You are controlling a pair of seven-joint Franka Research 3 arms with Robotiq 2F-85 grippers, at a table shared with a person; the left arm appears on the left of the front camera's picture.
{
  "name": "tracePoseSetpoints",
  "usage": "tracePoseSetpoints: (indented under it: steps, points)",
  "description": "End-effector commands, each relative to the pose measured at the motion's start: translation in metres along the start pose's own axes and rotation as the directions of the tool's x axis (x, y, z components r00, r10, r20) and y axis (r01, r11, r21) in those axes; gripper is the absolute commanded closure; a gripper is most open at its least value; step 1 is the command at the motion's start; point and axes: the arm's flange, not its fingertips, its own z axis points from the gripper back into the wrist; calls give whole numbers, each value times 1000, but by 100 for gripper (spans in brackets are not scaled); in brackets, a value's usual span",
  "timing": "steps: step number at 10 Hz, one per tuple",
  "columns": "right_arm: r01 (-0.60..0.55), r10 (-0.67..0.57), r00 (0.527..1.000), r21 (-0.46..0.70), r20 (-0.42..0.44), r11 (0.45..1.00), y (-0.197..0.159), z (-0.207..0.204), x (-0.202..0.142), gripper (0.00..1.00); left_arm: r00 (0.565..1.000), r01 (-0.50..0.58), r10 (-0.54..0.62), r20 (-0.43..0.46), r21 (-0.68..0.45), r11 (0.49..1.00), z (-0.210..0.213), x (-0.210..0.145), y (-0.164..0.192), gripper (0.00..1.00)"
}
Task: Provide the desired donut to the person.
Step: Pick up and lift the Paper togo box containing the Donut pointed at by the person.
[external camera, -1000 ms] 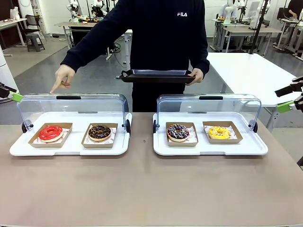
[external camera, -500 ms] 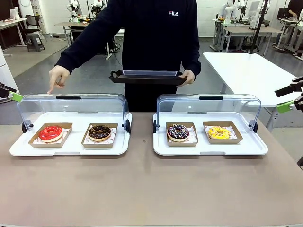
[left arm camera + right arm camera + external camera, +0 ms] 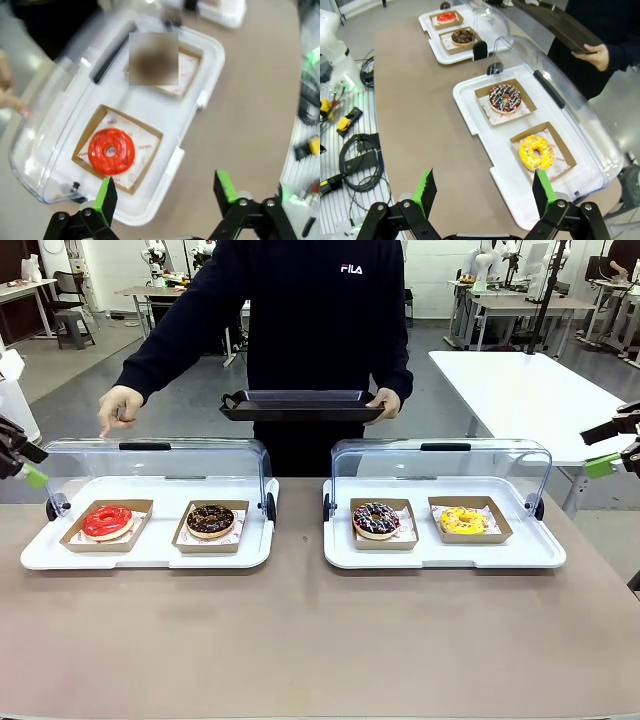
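Observation:
The person (image 3: pixel 320 320) stands at the far side, holding a black tray (image 3: pixel 300 405) in one hand. Their other hand (image 3: pixel 120 410) points a finger down above the left end of the left case. Below it lies a red donut (image 3: pixel 107 521) (image 3: pixel 111 151), with a chocolate donut (image 3: pixel 210 520) beside it. The right case holds a sprinkled chocolate donut (image 3: pixel 376 520) (image 3: pixel 504 98) and a yellow donut (image 3: pixel 463 520) (image 3: pixel 536 151). My left gripper (image 3: pixel 28 468) (image 3: pixel 166 190) hovers open at the table's left edge, above and beside the red donut. At the right edge my right gripper (image 3: pixel 597 448) (image 3: pixel 482 192) is open.
Each donut sits in a brown paper tray on a white case base (image 3: pixel 150 555) (image 3: pixel 445 558). Clear domed covers (image 3: pixel 155 465) (image 3: pixel 440 465) stand swung back behind the donuts. The brown tabletop (image 3: pixel 320 640) in front is bare. Cables (image 3: pixel 360 160) lie beside the table.
The person has shifted left with the black tray, and the pointing hand has moved a little left. My left gripper has dipped and turned at the left edge.

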Motion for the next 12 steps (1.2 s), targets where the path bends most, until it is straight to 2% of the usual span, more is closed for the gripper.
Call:
tracePoseSetpoints:
  steps: [1,2,4,6,7,9,12]
  points:
    - [-9,9,1000,5,20,1000,-3,-1,-1,0,964,221,-213,-161,36,975,-9,-13,0,0]
    - [-9,9,1000,5,20,1000,-3,-1,-1,0,943,279,-270,-194,20,960,-24,-13,-4,0]
    - [-9,9,1000,5,20,1000,-3,-1,-1,0,865,416,-430,-260,-109,903,-64,-16,-14,0]
    - [-9,9,1000,5,20,1000,-3,-1,-1,0,812,472,-476,-336,-99,876,-105,-20,-11,0]
    - [-9,9,1000,5,20,1000,-3,-1,-1,0,795,510,-518,-316,-114,852,-113,-20,-13,0]
    - [-9,9,1000,5,20,1000,-3,-1,-1,0,773,507,-490,-402,-72,859,-127,-21,-10,0]
    - [-9,9,1000,5,20,1000,-3,-1,-1,0,753,508,-464,-467,-37,861,-141,-25,0,0]
